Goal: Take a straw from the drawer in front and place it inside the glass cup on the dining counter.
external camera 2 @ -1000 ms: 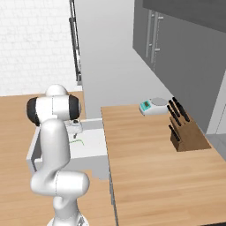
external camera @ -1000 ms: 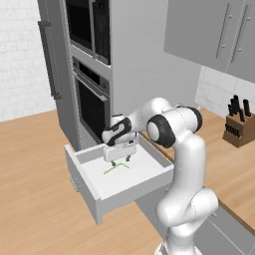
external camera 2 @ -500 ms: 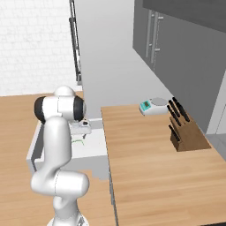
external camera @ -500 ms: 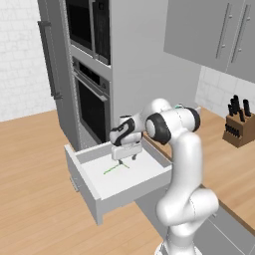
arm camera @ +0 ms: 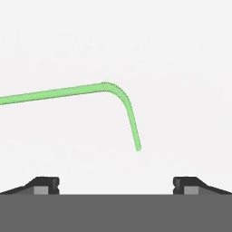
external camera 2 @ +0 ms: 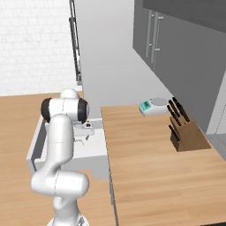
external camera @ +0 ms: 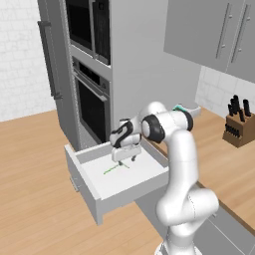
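While the drawer [external camera: 94,191] stands pulled out beneath it, the claw [external camera: 124,158] hangs inside with fingers spread wide, gripping nothing — pale floor open around it, walls well apart. Just ahead lies the straw [arm camera: 68,92], its bent end nearest, untouched.

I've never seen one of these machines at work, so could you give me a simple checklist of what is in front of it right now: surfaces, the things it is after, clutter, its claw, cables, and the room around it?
Surface: wooden counter beside the robot; pale floor of the open drawer.
Job's things: green straw, bent near one end, lies flat in the drawer, untouched. Glass cup: nothing seen.
Clutter: knife block and a small white and teal scale on the counter.
Grippers: gripper hangs over the straw, fingers spread wide, holding nothing.
Cables: nothing seen.
Surroundings: black-glass oven doors behind the drawer, grey wall cabinets, wooden floor.
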Controlling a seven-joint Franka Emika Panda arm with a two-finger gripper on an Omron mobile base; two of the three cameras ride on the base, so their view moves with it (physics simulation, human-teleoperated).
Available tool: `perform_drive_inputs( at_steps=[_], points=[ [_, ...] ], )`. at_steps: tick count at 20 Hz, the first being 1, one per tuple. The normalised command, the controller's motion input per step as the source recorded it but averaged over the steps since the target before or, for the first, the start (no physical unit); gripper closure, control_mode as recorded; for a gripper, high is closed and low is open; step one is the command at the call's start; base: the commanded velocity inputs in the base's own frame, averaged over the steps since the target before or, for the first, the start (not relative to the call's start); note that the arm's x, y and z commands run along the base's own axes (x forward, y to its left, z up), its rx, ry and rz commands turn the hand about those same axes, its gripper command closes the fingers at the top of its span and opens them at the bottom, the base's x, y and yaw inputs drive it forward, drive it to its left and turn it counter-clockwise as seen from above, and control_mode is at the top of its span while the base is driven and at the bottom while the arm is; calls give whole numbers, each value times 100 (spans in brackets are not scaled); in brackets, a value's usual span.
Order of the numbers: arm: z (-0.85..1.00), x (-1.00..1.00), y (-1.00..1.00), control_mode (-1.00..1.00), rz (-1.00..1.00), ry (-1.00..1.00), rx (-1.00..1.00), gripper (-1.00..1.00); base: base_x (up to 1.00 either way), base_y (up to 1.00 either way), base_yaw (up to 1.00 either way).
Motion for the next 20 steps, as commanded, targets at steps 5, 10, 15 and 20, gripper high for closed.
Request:
perform_drive_inputs(
  at_steps=[5,10,15,20],
  points=[
    [-29,18,0,-100,9,0,0,-100,0,0,0],
    [-20,34,1,-100,14,0,0,-100,0,0,0],
    [-4,45,11,-100,12,0,0,-100,0,0,0],
    [-16,11,9,-100,10,0,0,-100,0,0,0]
  ],
)
